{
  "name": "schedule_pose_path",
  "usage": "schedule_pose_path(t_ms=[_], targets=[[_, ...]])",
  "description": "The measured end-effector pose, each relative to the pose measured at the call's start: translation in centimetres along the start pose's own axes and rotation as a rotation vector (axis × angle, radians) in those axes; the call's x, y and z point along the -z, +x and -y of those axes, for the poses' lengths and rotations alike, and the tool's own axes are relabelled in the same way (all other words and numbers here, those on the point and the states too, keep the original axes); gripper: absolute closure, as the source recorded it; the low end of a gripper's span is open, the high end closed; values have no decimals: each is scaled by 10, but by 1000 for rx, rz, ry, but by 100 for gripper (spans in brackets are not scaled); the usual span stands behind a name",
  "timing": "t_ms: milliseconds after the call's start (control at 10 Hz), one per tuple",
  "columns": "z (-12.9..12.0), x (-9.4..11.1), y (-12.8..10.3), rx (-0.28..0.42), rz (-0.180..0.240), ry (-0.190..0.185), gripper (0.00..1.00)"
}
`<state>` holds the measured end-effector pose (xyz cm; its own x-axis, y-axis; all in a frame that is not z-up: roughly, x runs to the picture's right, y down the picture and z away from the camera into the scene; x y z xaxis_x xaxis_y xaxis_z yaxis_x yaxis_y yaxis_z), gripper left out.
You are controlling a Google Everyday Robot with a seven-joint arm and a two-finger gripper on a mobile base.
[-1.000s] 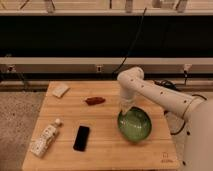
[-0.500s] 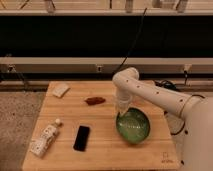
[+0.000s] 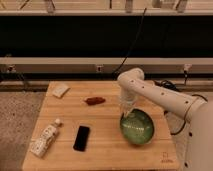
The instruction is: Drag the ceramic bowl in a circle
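The ceramic bowl [image 3: 136, 127] is wide, round and green, on the right part of the wooden table [image 3: 100, 150]. My white arm reaches in from the right, and my gripper [image 3: 124, 113] points down at the bowl's far left rim. The gripper touches or sits just inside that rim. The fingertips are hidden against the bowl.
A black phone [image 3: 82, 138] lies left of the bowl. A plastic bottle [image 3: 45, 140] lies at the front left. A reddish-brown item [image 3: 95, 100] and a pale sponge-like block [image 3: 60, 90] lie at the back. A dark wall with cables stands behind the table.
The bowl and my gripper have barely moved. The other items have not moved.
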<state>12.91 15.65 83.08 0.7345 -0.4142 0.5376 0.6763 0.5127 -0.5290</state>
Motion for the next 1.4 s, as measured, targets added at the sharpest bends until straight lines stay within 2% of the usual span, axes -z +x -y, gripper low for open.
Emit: schedule_pose_path(t_ms=[400, 700, 900, 1100, 1400], targets=[[-9, 2, 17, -21, -1, -3, 99], [-22, 6, 47, -52, -4, 0, 99], [-23, 9, 56, -53, -5, -5, 99], [2, 14, 52, -24, -9, -4, 99], [16, 16, 35, 7, -10, -22, 99]])
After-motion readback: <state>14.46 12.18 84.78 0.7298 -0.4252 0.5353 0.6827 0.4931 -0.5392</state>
